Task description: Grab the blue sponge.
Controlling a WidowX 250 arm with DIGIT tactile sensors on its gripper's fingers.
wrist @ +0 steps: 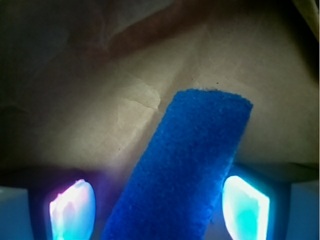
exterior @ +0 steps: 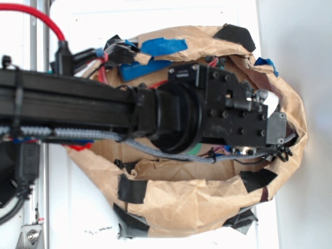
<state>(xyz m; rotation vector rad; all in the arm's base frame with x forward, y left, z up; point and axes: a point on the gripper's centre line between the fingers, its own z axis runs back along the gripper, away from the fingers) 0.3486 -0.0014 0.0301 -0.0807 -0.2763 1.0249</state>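
Down inside a brown paper bag [exterior: 207, 202] hung the tool [wrist: 160, 207], at the end of a thick black arm [exterior: 67, 106] that came in from the left side of the outside view. Up close, in the wrist view, two fingers [wrist: 72, 210] glowed pale blue and white at the bottom of the picture, one on each side. The blue sponge [wrist: 185, 165] lay between them. It ran up and to the right at a slant, and its far end poked out past the fingers. Its top looked rough and fuzzy. The right finger sat just beside the sponge's edge. The left finger had a small gap next to it. I could not tell if the fingers were pressing on the sponge or just sitting around it.

Under the sponge was the crinkled brown paper of the bag's floor [wrist: 100, 115], with folds and creases in it. It got darker toward the top left.

From the outside view, the black arm and its blocky head covered most of the inside of the bag. The bag's rim was rolled over and stuck with black tape [exterior: 132, 189] and blue tape strips [exterior: 163, 46]. A smooth blue thing [exterior: 142, 70] peeked out near the far rim, behind the arm. A red cable [exterior: 44, 18] curved down at the top left. The bag sat on a white tabletop [exterior: 83, 207].
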